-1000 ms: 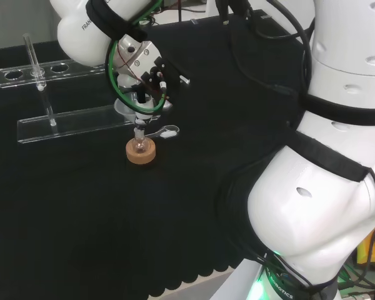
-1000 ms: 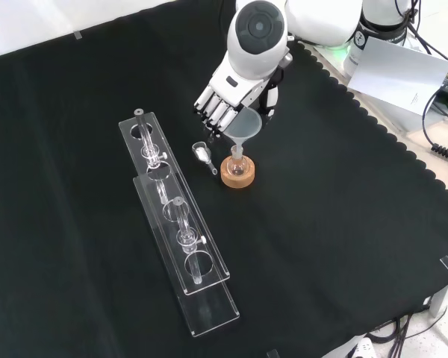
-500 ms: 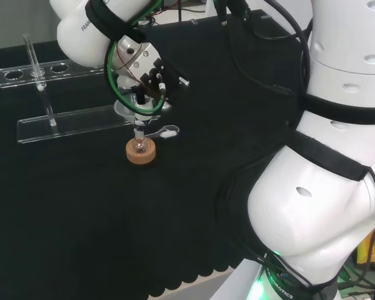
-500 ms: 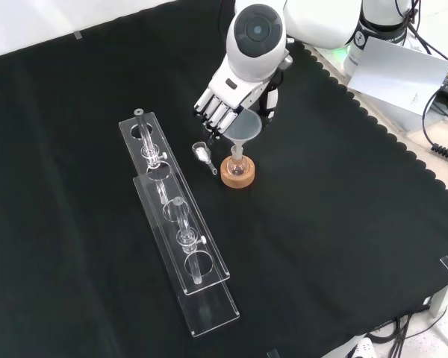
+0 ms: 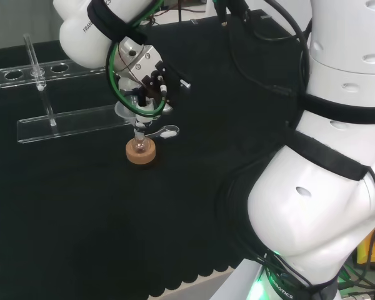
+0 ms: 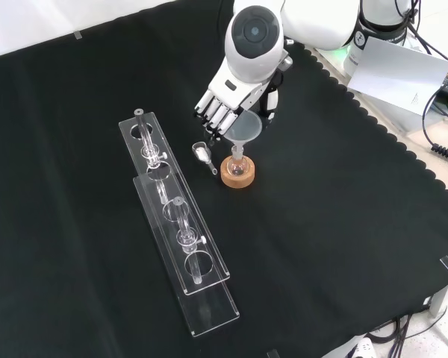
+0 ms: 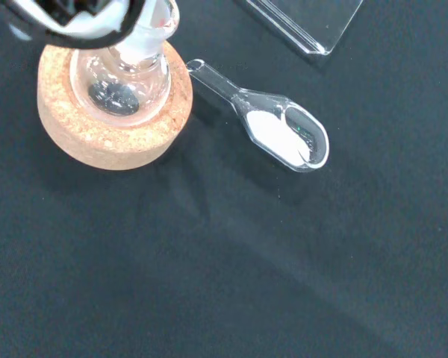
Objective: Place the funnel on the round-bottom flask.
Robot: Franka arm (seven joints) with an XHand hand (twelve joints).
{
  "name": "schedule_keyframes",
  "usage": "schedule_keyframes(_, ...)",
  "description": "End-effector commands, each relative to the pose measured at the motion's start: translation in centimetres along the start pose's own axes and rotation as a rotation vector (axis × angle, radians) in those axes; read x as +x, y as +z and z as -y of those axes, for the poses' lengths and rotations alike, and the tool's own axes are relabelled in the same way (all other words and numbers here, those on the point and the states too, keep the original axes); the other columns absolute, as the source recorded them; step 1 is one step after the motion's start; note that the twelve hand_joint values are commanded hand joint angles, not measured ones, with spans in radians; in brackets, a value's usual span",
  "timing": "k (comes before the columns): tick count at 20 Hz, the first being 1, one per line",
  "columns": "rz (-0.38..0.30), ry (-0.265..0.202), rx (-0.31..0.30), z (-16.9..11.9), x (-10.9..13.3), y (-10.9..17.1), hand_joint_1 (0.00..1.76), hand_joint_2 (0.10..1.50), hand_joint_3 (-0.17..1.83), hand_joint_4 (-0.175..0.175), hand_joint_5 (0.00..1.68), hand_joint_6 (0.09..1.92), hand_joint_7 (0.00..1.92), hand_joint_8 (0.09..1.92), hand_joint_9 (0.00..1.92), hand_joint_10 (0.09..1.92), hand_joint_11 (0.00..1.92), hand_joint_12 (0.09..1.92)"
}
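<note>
- The hand (image 6: 225, 101) comes in from the top of the front view, below the arm's white link with the round grey cap, and its fingers (image 6: 213, 118) curl down beside the funnel (image 6: 241, 129), holding its rim between fingers and thumb.
- In the head view the hand (image 5: 151, 81) sits over the funnel (image 5: 130, 111), whose wide mouth shows just below the fingers.
- The funnel stands upright, cone upward, with its stem pointing down into the neck of the round-bottom flask (image 6: 237, 165); whether the stem rests in the neck or hangs just above it cannot be told.
- The round-bottom flask sits upright in a cork ring (image 6: 237, 175) on the black cloth (image 6: 336, 224), directly beneath the hand.
- In the wrist view the flask (image 7: 123, 78) shows as a clear bulb inside the cork ring (image 7: 108, 145), with its neck rising toward a blurred white part of the hand.
- A small clear scoop (image 7: 272, 127) holding a little white powder lies on the cloth with its handle end touching or nearly touching the cork ring; in the front view the scoop (image 6: 203, 154) lies just to the left of the ring.
- Farther left in the front view, well apart from the flask, lies a long clear rack (image 6: 181, 246) with round holes, with glass tubes (image 6: 151, 149) in it.
</note>
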State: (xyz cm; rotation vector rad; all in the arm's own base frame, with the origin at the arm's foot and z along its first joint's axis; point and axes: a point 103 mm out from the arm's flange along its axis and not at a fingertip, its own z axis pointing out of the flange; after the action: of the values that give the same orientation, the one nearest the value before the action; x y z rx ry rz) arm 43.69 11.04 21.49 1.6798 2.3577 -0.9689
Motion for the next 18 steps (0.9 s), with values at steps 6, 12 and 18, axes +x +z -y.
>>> schedule_keyframes(6, -0.017, 0.000, -0.013, -0.05, 0.28, 0.60, 0.78, 0.66, 0.52, -0.061, 0.34, 0.24, 0.22, 0.76, 0.51, 0.66, 0.23, 1.36)
schedule_keyframes(12, -0.012, 0.006, -0.025, -0.03, 0.51, 0.48, 0.77, 0.66, 0.53, -0.066, 0.29, 0.18, 0.16, 0.76, 0.48, 0.69, 0.22, 1.37)
schedule_keyframes(18, -0.026, 0.007, -0.019, 0.18, -0.11, 0.75, 0.75, 0.65, 0.52, -0.069, 0.24, 0.09, 0.06, 0.74, 0.42, 0.72, 0.20, 1.37)
